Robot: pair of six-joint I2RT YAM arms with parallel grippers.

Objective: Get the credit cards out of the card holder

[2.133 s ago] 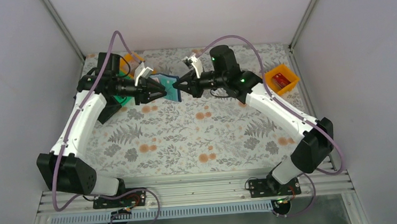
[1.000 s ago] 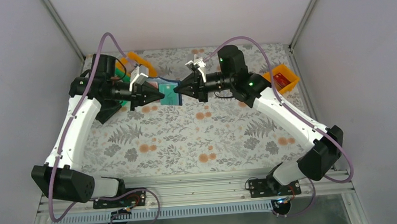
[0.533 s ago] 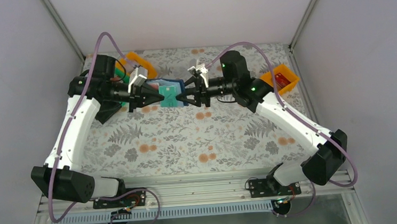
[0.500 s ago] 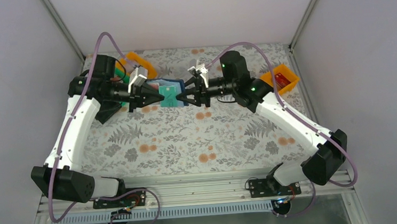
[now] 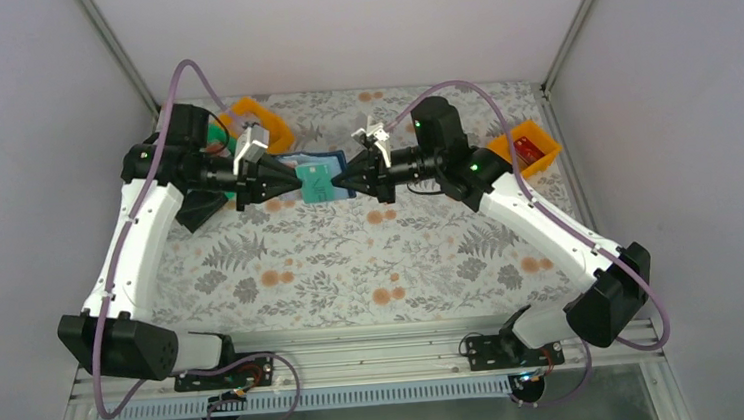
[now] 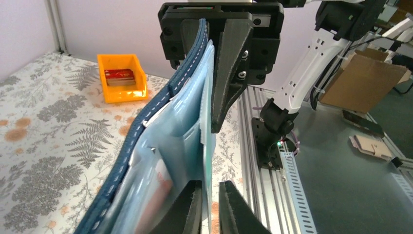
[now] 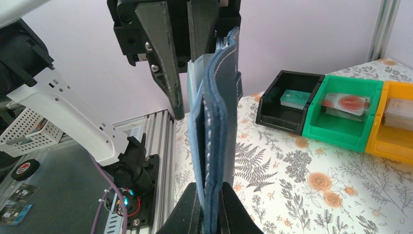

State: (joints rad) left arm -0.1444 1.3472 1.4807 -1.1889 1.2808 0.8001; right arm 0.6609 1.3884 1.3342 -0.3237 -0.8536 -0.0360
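The navy card holder (image 5: 325,160) hangs in the air between my two grippers, over the far middle of the table. My right gripper (image 5: 339,180) is shut on its folded edge; the right wrist view shows the holder (image 7: 220,107) pinched in that gripper (image 7: 210,191). My left gripper (image 5: 296,181) is closing on a teal card (image 5: 316,185) that sticks out of the light blue pockets. In the left wrist view this card (image 6: 209,146) runs edge-on between the fingers of my left gripper (image 6: 210,187). A pale card with a reddish blotch (image 6: 158,192) sits in a pocket of the holder (image 6: 146,122).
A black bin (image 7: 272,114), a green bin (image 7: 370,87) and an orange bin (image 7: 397,146) stand in a row at the far left, each with a card in it. Another orange bin (image 5: 543,161) with a red card stands at the far right.
My right gripper, open half a second ago, has shut on the holder's edge. My left gripper has moved slightly left along the teal card.
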